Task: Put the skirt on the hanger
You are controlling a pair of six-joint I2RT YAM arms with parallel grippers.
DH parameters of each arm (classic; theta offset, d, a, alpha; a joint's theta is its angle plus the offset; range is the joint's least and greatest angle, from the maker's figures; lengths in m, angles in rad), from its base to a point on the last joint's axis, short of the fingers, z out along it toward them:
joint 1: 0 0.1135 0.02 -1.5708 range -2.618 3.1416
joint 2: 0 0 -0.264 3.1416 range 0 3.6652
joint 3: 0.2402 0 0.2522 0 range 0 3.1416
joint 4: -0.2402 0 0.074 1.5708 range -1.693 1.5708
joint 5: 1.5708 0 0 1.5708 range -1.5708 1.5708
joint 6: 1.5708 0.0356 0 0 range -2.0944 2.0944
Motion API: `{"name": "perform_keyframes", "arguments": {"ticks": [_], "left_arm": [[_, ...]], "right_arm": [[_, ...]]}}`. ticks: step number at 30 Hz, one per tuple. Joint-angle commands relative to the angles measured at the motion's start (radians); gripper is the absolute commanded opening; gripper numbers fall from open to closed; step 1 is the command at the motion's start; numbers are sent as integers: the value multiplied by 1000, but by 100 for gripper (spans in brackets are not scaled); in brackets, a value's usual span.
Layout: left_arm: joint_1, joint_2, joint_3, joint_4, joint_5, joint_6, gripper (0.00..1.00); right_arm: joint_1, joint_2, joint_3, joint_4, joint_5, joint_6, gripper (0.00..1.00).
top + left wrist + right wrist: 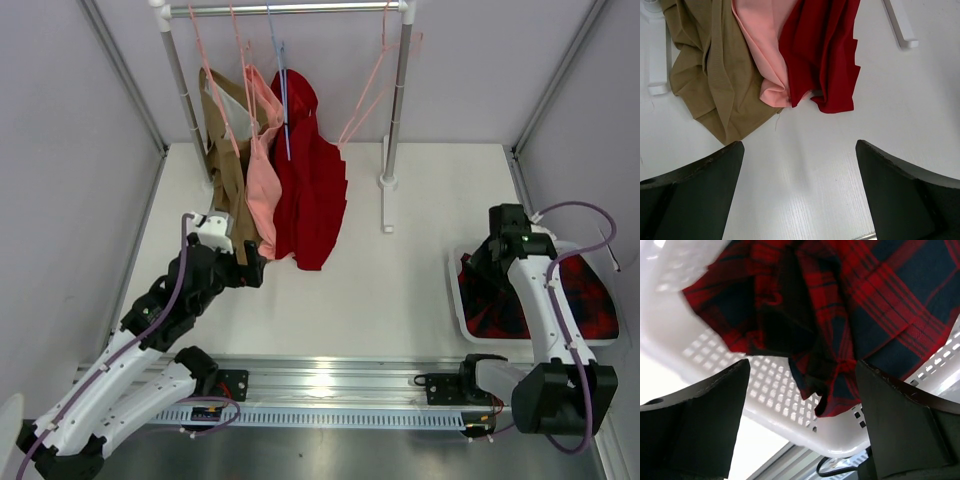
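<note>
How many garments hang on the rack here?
3, side by side on the rack: a tan garment leftmost, a pink garment in the middle, a red pleated garment rightmost. Folds may hide another.

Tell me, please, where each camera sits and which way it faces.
Top external: above and behind the bases, looking down on the table, the rack and both arms.
Left wrist: on the left arm, facing down at the tan garment, pink garment and red garment; the left gripper, open, frames the bottom.
Right wrist: facing down at the skirt in the basket; the right gripper, open, shows below.
Shared: top and right wrist both show the skirt; top and left wrist, the red garment.
</note>
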Motion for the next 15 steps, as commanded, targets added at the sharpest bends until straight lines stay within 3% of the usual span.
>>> {"name": "perform_keyframes", "arguments": {"ticks": [1,3,11,13,15], "left_arm": [[-3,-5,20,9,14,-4,99],[-4,0,21,9,19,-4,99],[-4,14,20,9,20,-2,99],[-4,20,20,9,14,-1,99],[-4,23,23,6,9,-1,99]], "right_arm": [[-59,-3,-63,-2,-86,65,92],[-109,1,-96,15,-160,74,90],[-133,55,-240,164,-211,108,90],[-131,73,-254,207,-209,99,87],[-133,90,-260,227,-209,86,75]]}}
